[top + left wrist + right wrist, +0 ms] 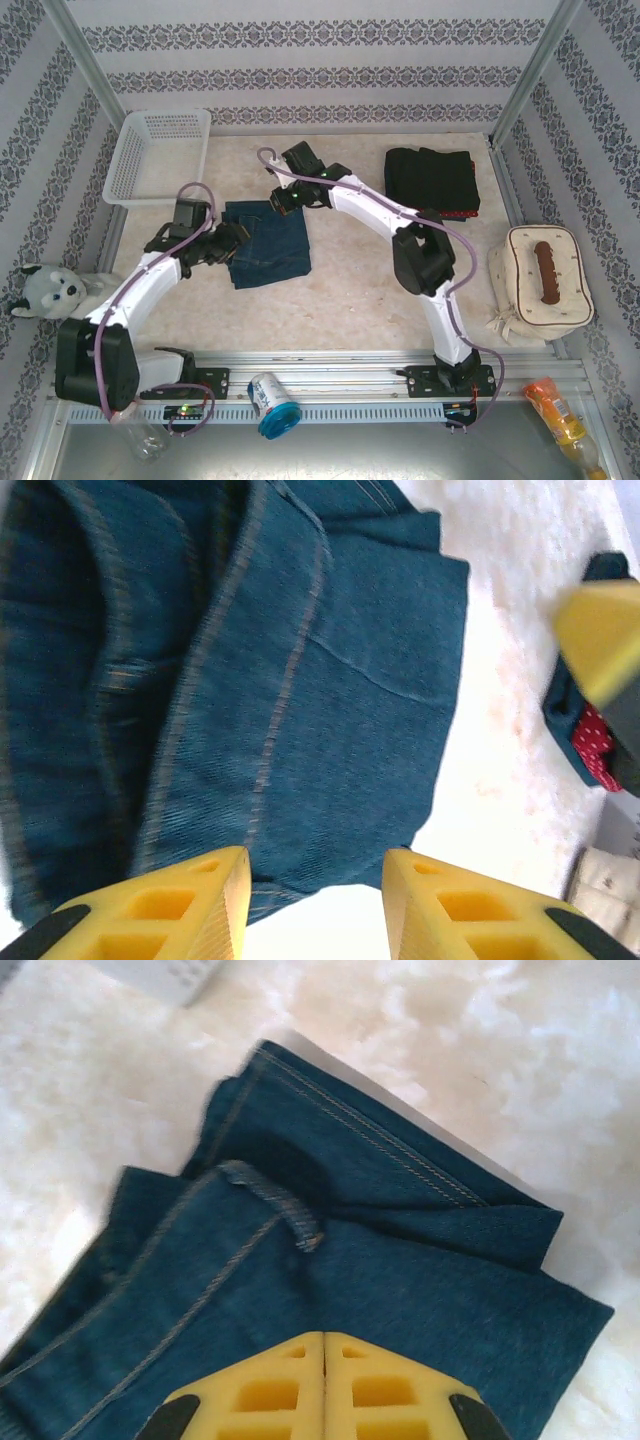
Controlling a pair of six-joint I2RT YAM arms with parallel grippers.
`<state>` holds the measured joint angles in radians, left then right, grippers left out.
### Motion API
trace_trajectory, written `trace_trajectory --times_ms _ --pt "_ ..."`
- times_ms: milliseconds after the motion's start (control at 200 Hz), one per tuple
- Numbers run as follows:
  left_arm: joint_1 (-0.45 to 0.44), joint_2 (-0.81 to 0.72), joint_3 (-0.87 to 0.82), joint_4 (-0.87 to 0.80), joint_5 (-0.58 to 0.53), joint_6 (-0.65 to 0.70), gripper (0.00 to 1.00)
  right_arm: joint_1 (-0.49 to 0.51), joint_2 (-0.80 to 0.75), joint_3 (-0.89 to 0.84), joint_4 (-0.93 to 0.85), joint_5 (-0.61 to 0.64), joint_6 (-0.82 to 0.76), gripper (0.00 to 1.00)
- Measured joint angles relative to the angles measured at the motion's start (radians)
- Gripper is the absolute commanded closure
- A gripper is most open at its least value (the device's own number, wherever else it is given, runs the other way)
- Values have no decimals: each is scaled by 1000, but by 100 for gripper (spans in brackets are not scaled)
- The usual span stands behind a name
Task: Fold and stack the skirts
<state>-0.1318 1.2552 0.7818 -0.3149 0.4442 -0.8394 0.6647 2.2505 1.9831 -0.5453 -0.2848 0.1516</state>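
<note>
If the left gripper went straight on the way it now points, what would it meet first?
Probably the folded denim skirt: the left gripper, jaws open, points straight at its near edge. The gap between them is hard to judge.

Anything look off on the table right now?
The denim skirt is folded unevenly: in the right wrist view a lower layer juts past the top one. At the back right, a red polka-dot skirt pokes out from under the black skirt.
</note>
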Motion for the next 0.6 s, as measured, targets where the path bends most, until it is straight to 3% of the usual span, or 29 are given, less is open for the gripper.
trace_trajectory --times_ms 140,280,530,600 --pt "-5 81 0 39 8 -18 59 -20 151 130 -107 -6 1 100" --pt "-3 165 0 37 -31 -3 58 -19 190 109 -177 -19 37 100" --pt "35 346 87 -15 -57 98 54 20 -71 -348 -34 -121 263 100" --pt "36 422 185 -36 -44 140 52 54 -140 -440 16 -162 347 92"
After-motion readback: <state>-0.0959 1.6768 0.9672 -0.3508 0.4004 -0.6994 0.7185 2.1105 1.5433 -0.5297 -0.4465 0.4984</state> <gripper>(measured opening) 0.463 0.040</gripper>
